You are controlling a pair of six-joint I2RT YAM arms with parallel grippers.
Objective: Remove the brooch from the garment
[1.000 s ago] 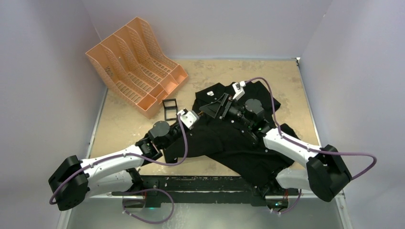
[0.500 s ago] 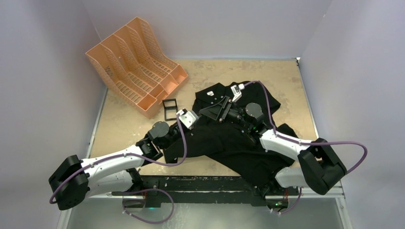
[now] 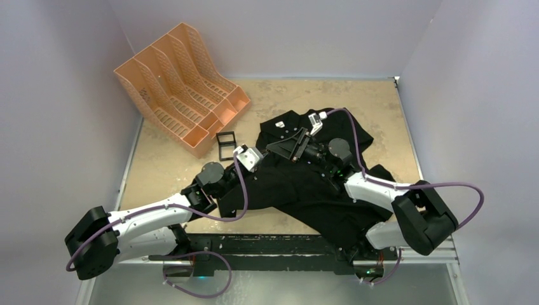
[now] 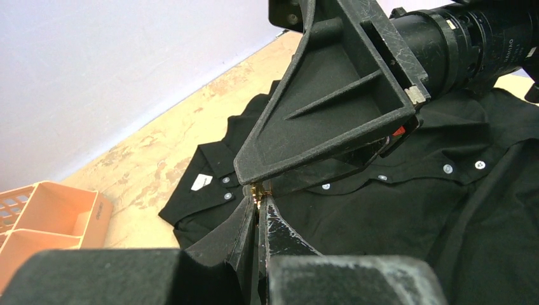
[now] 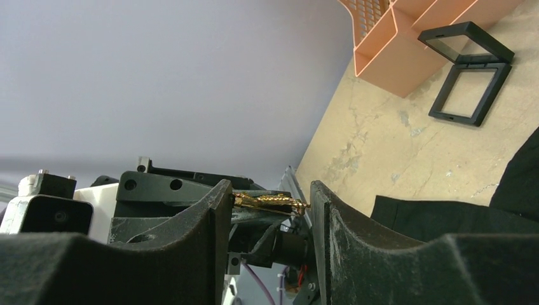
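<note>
Where the brooch sits: the brooch (image 5: 270,202) lies crosswise in the gap of the right tool (image 5: 271,213), raised above the garment (image 3: 299,194), which is spread on the tabletop (image 3: 178,171).
Right tool: jaws apart on either side of the brooch, close to its ends; I cannot tell whether they are pressing it yet.
Left tool: the left tool (image 4: 257,213) is clenched with its fingertips on the brooch.
Risk: the thin brooch could probably slip off those fingertips.
Risk, crowding: the two tools meet tip to tip and may knock together.
Right wrist view: shows the whole gold leaf.
Left wrist view: shows only a gold speck, but also the buttons (image 4: 448,168) and neck label (image 4: 201,182).
Top view: the brooch is hidden.
</note>
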